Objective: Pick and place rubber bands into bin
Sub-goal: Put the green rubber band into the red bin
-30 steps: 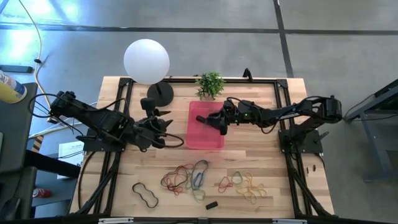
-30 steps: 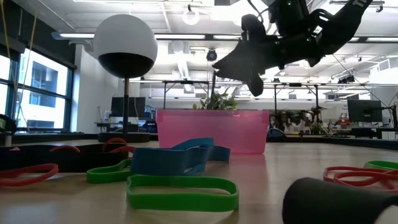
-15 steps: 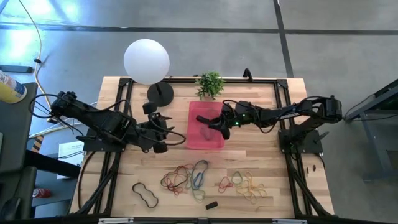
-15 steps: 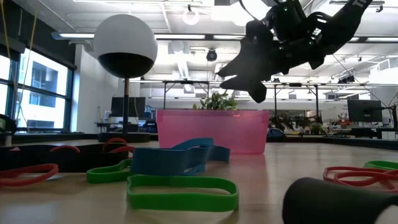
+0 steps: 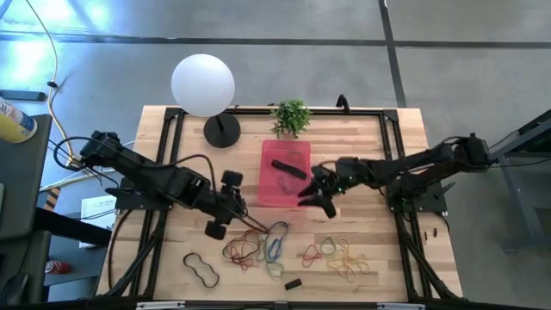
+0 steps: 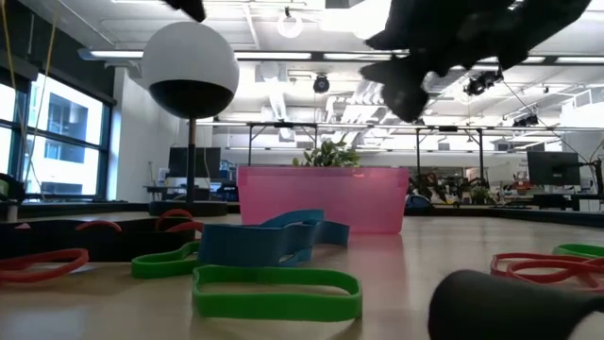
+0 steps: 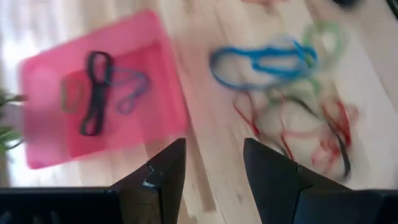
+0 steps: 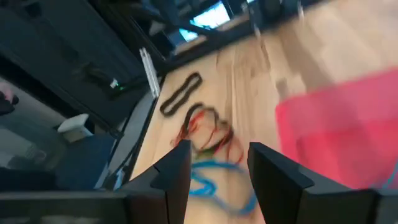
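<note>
The pink bin point(image 5: 269, 195) stands at the table's middle and holds a black band point(image 5: 289, 166) and a paler one point(image 5: 284, 182). Several coloured rubber bands point(image 5: 258, 245) lie in a loose pile near the near edge, a second pile point(image 5: 337, 255) to its right, and one black band point(image 5: 203, 269) to its left. My right gripper point(image 5: 317, 191) hovers open and empty by the bin's near right corner. My left gripper point(image 5: 231, 207) hovers open and empty left of the bin, above the first pile's far side. Its wrist view shows the bin point(image 7: 43, 143) and a blue band point(image 7: 261, 59).
A white globe lamp point(image 5: 202, 83) and a small potted plant point(image 5: 291, 116) stand at the far edge behind the bin. A small black block point(image 5: 293, 282) lies at the near edge, large in the low view point(image 6: 510, 307). Bare wood lies right of the bin.
My right gripper drew back from above the bin toward the table's near and right edges, off the bin's corner; a pale band now lies in the bin. My left gripper moved from beside the lamp base toward the near edge and right, to the pile of bands.
</note>
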